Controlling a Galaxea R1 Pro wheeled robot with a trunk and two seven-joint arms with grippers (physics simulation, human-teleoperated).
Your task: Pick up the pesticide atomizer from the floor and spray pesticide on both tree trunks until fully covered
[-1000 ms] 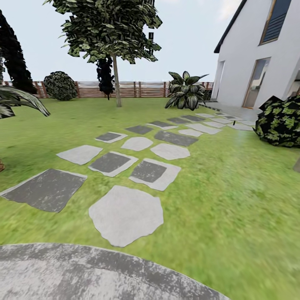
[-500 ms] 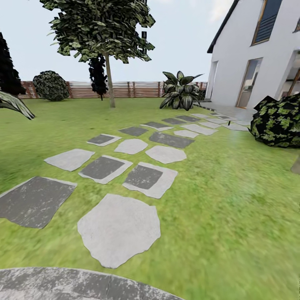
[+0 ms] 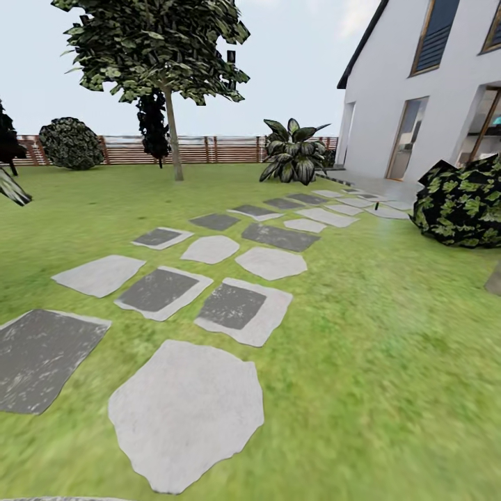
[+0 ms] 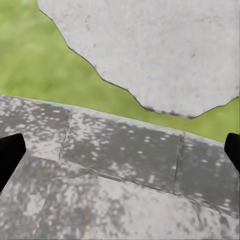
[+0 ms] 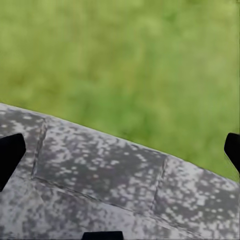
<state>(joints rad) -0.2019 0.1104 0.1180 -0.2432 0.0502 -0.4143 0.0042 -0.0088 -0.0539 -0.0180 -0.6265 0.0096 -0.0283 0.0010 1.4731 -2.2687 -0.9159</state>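
Garden (image 3: 390, 348): wide green lawn, brown slat fence (image 3: 209, 149) along the far edge, white house (image 3: 431, 90) at the right.

Stepping stones (image 3: 186, 412): pale and dark slabs running from the near lawn toward the house door.

Tree (image 3: 156, 49): one leafy tree far off by the fence, its thin pale trunk (image 3: 172, 142) well apart from the robot. Whether this is one of the two trees to spray, cannot tell at this range.

Other planting: round bush (image 3: 69, 142) by the fence, broad-leaved plant (image 3: 293, 152) near the path, dark shrub (image 3: 463, 202) at the right.

Pesticide atomizer: likely the small dark upright thing on the far stones of the path, near the house.

Risks, as judged: the bottle is small and could be passed by; the nearby plants could be taken for the trees.

Left gripper (image 4: 120, 150): fingers spread wide, tips at opposite edges of the wrist view, nothing between them; grey paving (image 4: 125, 175) below.

Right gripper (image 5: 120, 150): likewise wide apart, empty, above paving and grass.
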